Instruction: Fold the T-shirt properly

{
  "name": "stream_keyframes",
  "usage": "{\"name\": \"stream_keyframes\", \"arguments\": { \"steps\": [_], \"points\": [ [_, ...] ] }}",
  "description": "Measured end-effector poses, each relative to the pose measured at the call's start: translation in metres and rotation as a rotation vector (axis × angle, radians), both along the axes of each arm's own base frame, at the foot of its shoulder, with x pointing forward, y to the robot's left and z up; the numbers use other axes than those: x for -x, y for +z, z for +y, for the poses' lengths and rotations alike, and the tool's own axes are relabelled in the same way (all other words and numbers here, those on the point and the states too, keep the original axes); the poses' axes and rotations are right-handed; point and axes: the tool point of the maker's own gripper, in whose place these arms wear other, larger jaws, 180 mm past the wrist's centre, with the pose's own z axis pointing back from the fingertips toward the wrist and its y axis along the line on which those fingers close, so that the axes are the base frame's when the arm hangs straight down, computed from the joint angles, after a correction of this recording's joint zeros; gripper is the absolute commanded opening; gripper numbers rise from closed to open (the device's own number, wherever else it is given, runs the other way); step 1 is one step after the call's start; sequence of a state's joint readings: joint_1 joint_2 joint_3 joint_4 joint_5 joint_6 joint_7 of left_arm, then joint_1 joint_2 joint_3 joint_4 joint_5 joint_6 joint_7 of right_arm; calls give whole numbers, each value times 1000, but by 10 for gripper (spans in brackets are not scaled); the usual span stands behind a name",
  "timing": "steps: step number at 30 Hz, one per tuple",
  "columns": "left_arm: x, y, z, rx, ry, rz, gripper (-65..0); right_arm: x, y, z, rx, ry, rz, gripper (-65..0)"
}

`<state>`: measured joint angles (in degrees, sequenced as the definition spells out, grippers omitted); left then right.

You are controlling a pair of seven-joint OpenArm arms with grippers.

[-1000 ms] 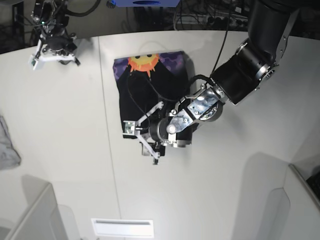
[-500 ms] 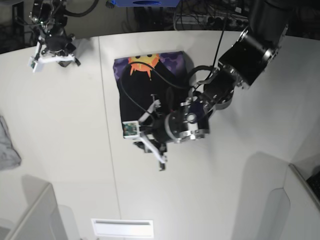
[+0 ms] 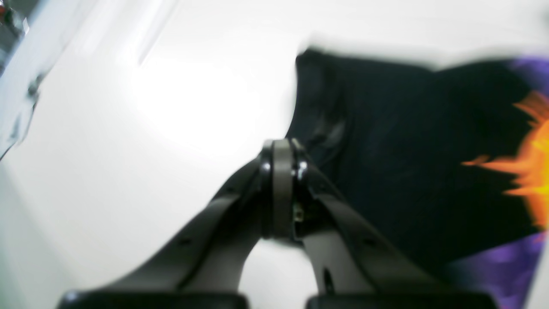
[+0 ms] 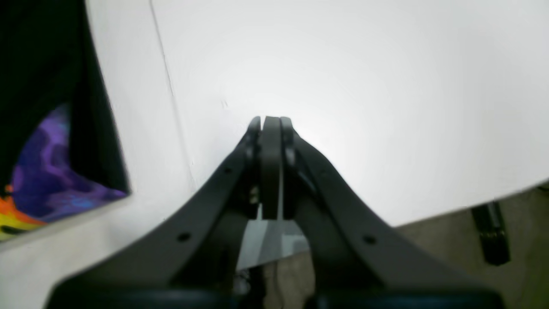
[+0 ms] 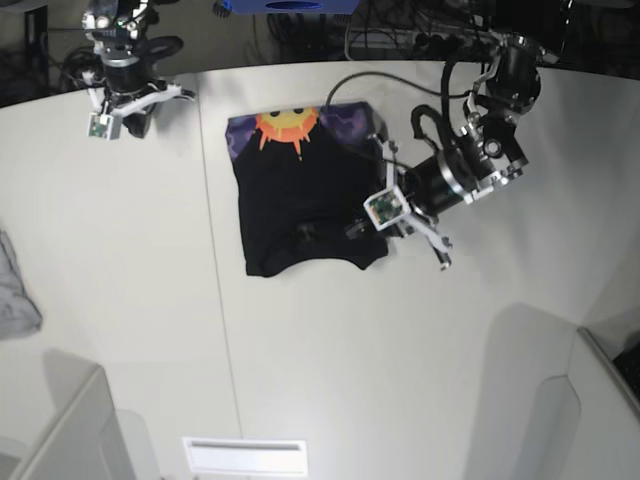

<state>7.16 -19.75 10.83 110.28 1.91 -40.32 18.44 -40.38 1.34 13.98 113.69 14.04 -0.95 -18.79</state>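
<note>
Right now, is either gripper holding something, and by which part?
Nothing is held. The left gripper and right gripper are both shut and empty; the black sun-print T-shirt lies free.

My left hand [image 3: 281, 150], two dark grey curved fingers, fills the bottom of the blurred picture, and its tips are pressed together with nothing between them. The tips sit over the near edge of the large black cotton T-shirt [image 3: 399, 150], which lies flat on the glossy white tabletop [image 3: 150, 128] to my right. At the far right edge of the shirt I see an orange-yellow sun print [image 3: 529, 159] and, below it, a patch of purple cloud [image 3: 497, 270].
</note>
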Motion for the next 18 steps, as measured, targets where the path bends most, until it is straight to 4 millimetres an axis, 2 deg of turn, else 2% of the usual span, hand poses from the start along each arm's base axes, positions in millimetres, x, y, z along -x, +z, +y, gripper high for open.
{"name": "stream_keyframes", "arguments": {
  "steps": [3, 7, 12, 18],
  "points": [
    [32, -12, 8, 64, -24, 43, -650, 7, 6, -8, 41, 0, -38, -650],
    [51, -20, 28, 88, 18, 74, -650, 21, 6, -7, 48, 6, -45, -650],
    [79, -28, 39, 135, 53, 123, -650, 34, 12, -16, 103, 59, -55, -650],
    [105, -35, 54, 157, 99, 165, -650, 74, 11, -17, 118, 72, -14, -650]
  ]
}}
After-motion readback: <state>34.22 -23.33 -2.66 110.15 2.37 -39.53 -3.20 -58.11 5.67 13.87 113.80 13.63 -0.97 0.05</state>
